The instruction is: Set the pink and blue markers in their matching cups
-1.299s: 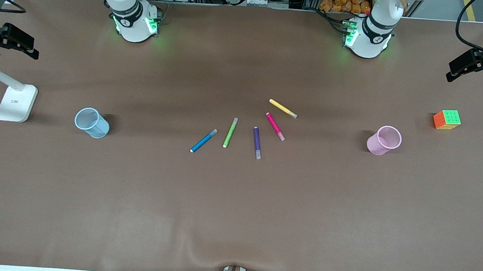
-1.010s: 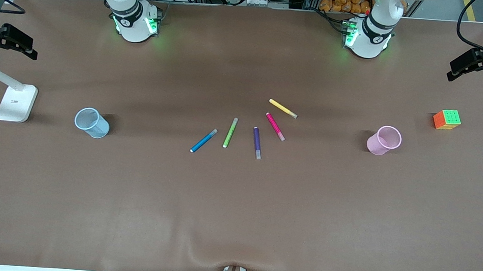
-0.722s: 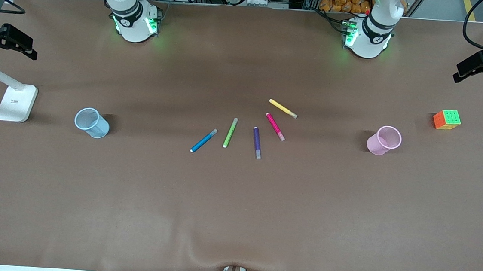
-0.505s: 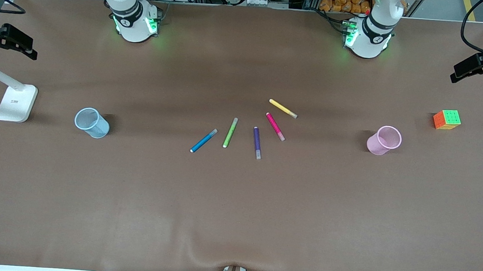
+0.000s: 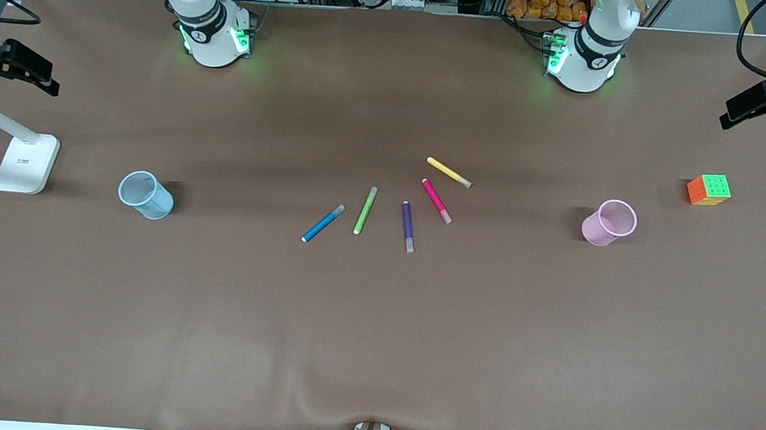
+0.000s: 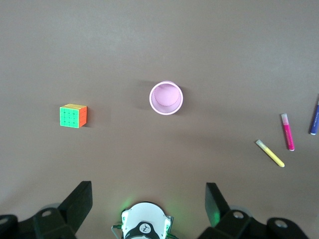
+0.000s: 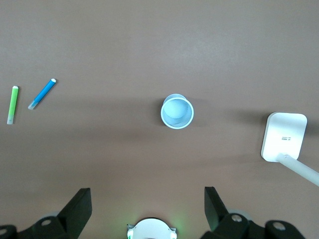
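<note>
The blue marker (image 5: 323, 223) and the pink marker (image 5: 437, 201) lie flat mid-table among other markers. The pale blue cup (image 5: 145, 194) stands upright toward the right arm's end, and the pink cup (image 5: 608, 222) stands toward the left arm's end. My left gripper (image 5: 754, 118) hangs high over its end of the table, open and empty. In the left wrist view, the left gripper (image 6: 148, 199) looks down on the pink cup (image 6: 166, 98) and the pink marker (image 6: 287, 131). My right gripper (image 5: 20, 87), also open and empty (image 7: 147, 201), hangs high above the blue cup (image 7: 177, 111) and the blue marker (image 7: 42, 93).
A lime-green marker (image 5: 365, 210), a purple marker (image 5: 408, 226) and a yellow marker (image 5: 448, 172) lie beside the two task markers. A colour cube (image 5: 708, 190) sits past the pink cup. A white lamp base (image 5: 27, 162) stands past the blue cup.
The left gripper has drifted slightly toward its end of the table. The right gripper and everything on the table have stayed put.
</note>
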Robot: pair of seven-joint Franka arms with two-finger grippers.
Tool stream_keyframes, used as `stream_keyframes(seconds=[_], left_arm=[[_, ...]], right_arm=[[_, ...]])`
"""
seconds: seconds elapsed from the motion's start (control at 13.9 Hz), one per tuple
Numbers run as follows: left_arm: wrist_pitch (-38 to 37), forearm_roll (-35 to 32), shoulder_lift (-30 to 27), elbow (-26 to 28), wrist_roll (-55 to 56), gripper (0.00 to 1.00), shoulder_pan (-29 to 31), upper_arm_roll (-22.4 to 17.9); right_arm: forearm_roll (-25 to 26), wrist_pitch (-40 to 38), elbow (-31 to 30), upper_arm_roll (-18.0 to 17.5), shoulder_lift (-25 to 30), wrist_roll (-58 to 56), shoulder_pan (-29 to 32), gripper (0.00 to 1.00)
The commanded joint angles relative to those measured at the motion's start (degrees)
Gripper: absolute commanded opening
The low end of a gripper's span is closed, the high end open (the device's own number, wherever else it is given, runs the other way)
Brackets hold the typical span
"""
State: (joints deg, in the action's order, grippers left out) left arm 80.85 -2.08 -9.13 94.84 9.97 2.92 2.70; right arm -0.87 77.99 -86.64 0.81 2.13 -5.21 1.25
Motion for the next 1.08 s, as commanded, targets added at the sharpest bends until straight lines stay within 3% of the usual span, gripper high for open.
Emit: stream_keyframes(seconds=[0.0,1.01], left_arm=[[-1.0,-0.8,0.7,-0.9,0.0,1.0,0.2,0.3],[-1.1,-0.5,0.7,-0.3,0.6,1.0,0.1,0.4]], right_arm=[[0.7,-0.6,0.3,-0.5,-0.1,0.9,0.2,1.0],[0.3,-1.3,0.5,-0.5,-1.3,0.5,0.5,1.0]])
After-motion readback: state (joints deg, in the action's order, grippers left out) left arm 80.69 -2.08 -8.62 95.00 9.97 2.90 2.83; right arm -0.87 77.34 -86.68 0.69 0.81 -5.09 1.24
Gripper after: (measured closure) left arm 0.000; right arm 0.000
